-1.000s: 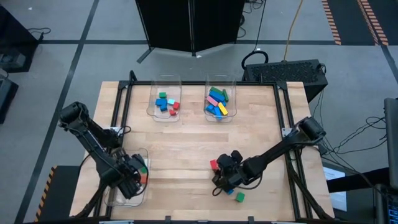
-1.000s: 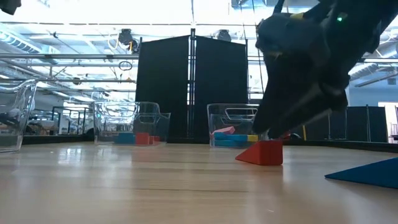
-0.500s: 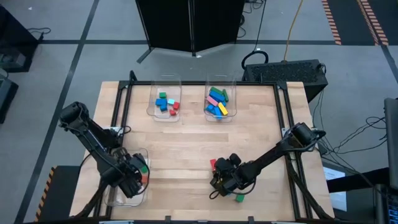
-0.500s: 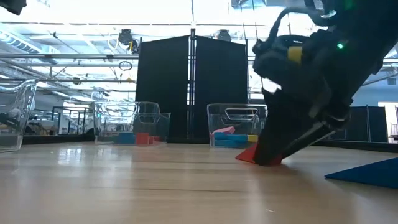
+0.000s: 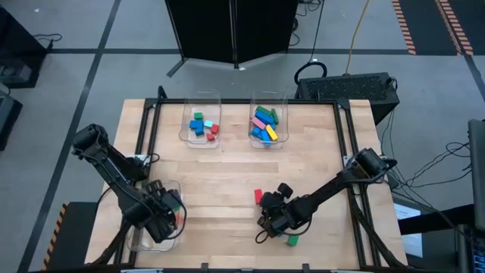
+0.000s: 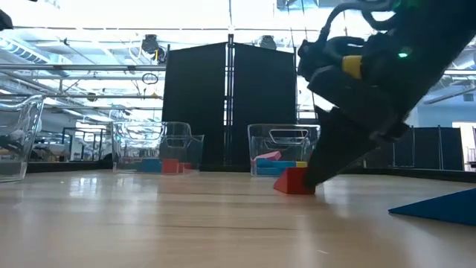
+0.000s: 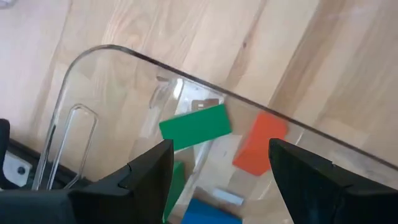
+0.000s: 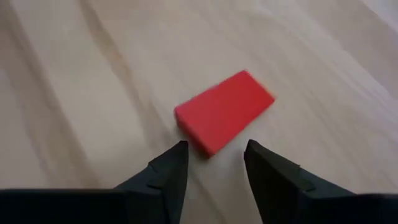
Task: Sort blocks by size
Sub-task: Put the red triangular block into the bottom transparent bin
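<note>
From above, two clear bins (image 5: pixel 200 136) of blocks sit at 12 o'clock; the right gripper (image 5: pixel 263 218) hangs low at 5 o'clock, a red block (image 5: pixel 258 196) just beyond it and a green block (image 5: pixel 292 241) beside the arm. At table height, the red block (image 6: pixel 294 181) lies flat on the wood. Past the left gripper (image 7: pixel 217 163), fingers apart, a third bin (image 7: pixel 87 62) holds green and orange blocks. Past the right gripper (image 8: pixel 214 152), fingers apart and empty, the red block (image 8: pixel 224 111) lies untouched.

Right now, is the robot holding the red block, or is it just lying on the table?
Just lying on the table. In the right wrist view the red block rests flat on the wood, ahead of the right gripper, whose open fingers do not touch it.
</note>
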